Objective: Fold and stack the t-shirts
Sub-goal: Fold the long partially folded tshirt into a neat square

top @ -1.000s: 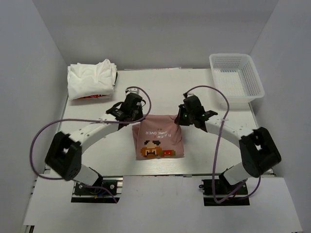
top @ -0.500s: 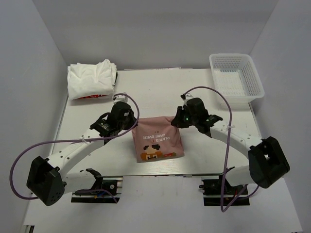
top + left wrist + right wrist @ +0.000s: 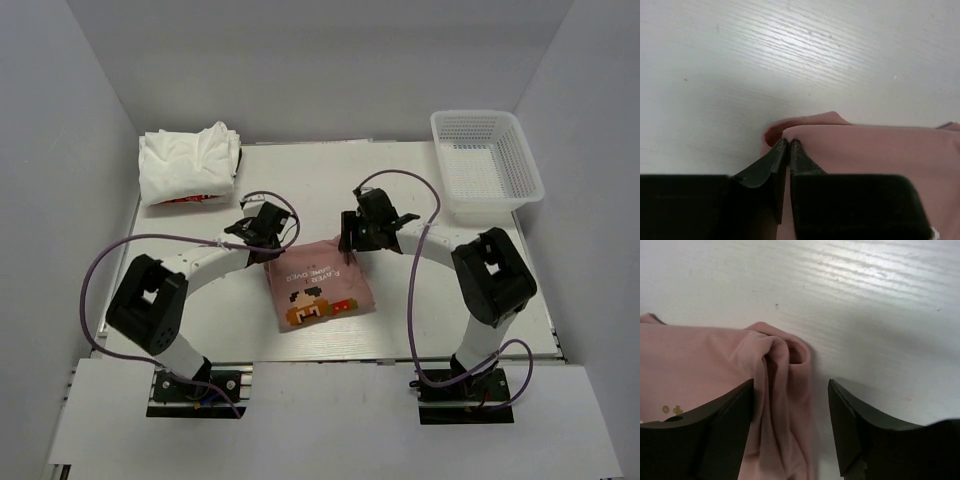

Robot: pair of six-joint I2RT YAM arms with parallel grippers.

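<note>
Overhead, both pincers meet the pink shirt's far edge

From above, the folded pink t-shirt (image 3: 318, 288) lies mid-counter (image 3: 320, 170), print up and slightly askew, with a black pincer at each far corner. How the jaws stand is unclear there. The white t-shirts (image 3: 187, 165) are stacked far left, and the basket (image 3: 487, 165) sits far right. Only the wrist cameras show the jaws. The left pincer (image 3: 788, 144) is pressed together at the corner's hem, though I cannot tell if cloth is nipped. The right pincer (image 3: 790, 385) gapes wide, holding nothing, with the bunched corner between its fingers.
</note>
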